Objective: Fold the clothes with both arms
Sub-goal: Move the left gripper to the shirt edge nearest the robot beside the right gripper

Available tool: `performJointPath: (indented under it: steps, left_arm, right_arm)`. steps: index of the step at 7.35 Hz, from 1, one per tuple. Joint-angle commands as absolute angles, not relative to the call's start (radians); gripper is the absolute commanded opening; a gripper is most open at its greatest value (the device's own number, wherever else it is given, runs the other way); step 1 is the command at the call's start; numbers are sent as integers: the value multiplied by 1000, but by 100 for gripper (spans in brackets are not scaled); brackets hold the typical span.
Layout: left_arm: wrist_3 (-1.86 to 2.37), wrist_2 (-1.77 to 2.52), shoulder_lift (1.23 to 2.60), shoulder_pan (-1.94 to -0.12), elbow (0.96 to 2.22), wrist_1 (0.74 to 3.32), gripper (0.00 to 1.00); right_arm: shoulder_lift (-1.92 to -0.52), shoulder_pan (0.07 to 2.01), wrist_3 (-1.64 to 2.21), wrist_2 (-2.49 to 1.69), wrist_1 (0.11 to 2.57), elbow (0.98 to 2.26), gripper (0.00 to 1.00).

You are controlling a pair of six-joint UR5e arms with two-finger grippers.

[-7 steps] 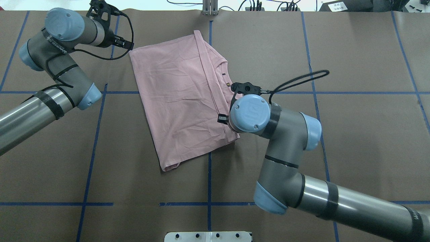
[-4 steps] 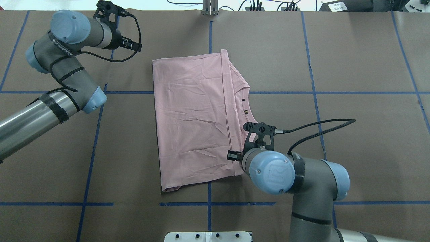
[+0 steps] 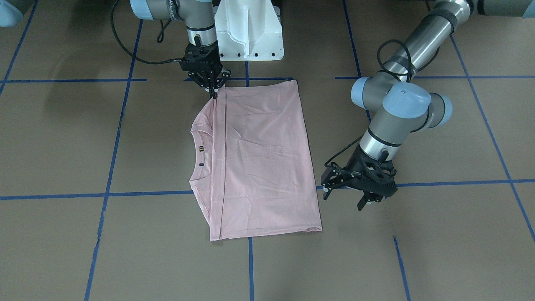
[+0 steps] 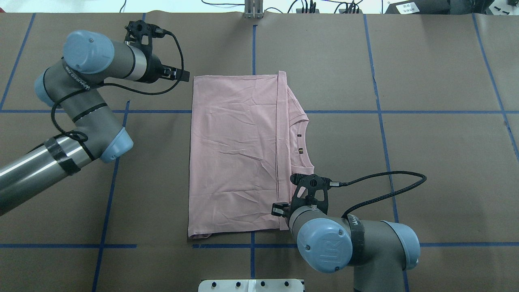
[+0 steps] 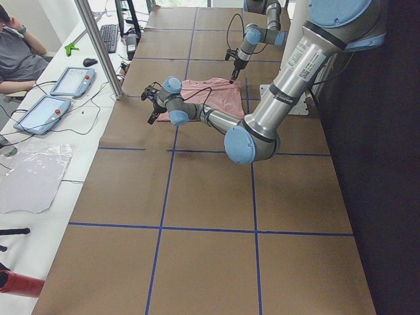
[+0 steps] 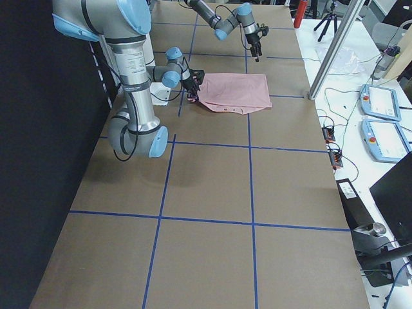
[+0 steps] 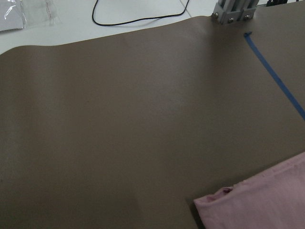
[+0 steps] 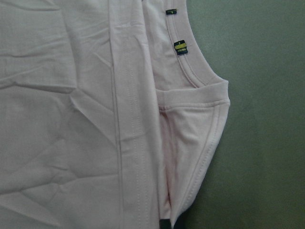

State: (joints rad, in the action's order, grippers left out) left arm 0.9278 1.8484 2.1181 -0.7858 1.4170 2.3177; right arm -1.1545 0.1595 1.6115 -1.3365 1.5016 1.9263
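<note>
Two grippers: right gripper (image 3: 214, 92) is pinched together on the near right corner of the T-shirt (image 4: 231, 154), folded flat on the table (image 4: 425, 61). Its long axis runs near-to-far, collar (image 8: 188, 67) facing right; pink, lightly creased. Left gripper (image 4: 182, 74) sits just off the far left corner; its fingers are wide apart.

silver-grey arms (image 4: 24, 170), blue caps (image 4: 324, 245), black cables (image 4: 381, 180)

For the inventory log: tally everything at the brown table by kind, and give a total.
Light pink folded fabric T-shirt: 1
Silver-grey jointed robot arms, light blue caps: 2 (left, right)
Black two-finger end effectors: 2 (left, right)
White pedestal base: 1
Total: 6
</note>
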Motion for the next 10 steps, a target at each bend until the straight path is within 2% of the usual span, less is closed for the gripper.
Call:
performJointPath:
  steps: [1,2,3,4,5,6,7,10]
  left_arm:
    - [1075,1841,1914,-650,1787,2176,100]
    - [1156,1791,1869,-562,1916,2073,100]
    - [1254,1726,1861,-464,1977,1993,100]
    - [1334,1657,1859,-380,1977,1971,100]
    - [1389,1634,1855,-341,1970,1967,79]
    - [1426,1631,1829,-301,1965,1950,52]
    - [1427,1629,1821,-281,1960,1948,45]
    - [1434,1629,1812,-215,1951,1948,47]
  right_arm:
    - [-1151,158,1611,-1336,1502,1927,0]
    - [-1150,158,1611,-1338,1502,1930,0]
    - [-1150,160,1611,-1336,1502,1930,0]
    - [-1150,161,1611,-1336,1502,1933,0]
    - [-1149,164,1611,-1336,1502,1933,0]
    - [-1150,167,1611,-1336,1502,1931,0]
    - [-1150,167,1611,-1336,1502,1931,0]
    - [-1150,170,1611,-1336,1502,1931,0]
